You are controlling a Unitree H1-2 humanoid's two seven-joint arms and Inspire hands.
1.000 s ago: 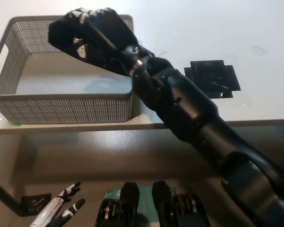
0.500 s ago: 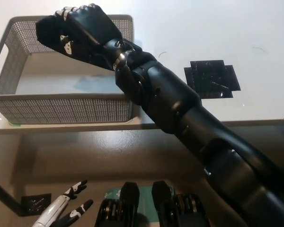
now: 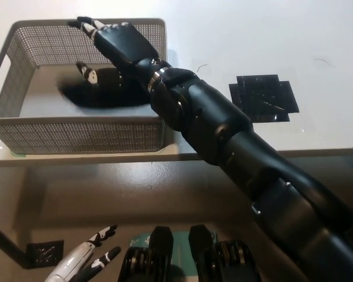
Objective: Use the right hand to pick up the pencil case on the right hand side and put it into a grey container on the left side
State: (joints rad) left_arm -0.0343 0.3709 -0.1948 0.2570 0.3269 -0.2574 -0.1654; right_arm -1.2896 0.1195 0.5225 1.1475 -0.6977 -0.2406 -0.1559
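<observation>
The white worktop (image 3: 270, 35) carries a grey mesh container (image 3: 76, 134) at its left and a black patch (image 3: 263, 97) further right. The black pencil case (image 3: 100, 94) is dropping into the container beneath the right hand (image 3: 115, 44), fingers spread, empty. The left hand (image 3: 85, 261) hangs low, fingers apart.

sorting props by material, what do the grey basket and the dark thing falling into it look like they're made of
The grey perforated rectangular container looks like matte moulded plastic: even rows of small holes, a cut-out handle slot and a smooth rim. The black pencil case falling into it looks soft, perhaps fabric, dull and without shine, though it is blurred. The black right robot hand above it, fingers spread, looks like hard, slightly glossy plastic.
</observation>
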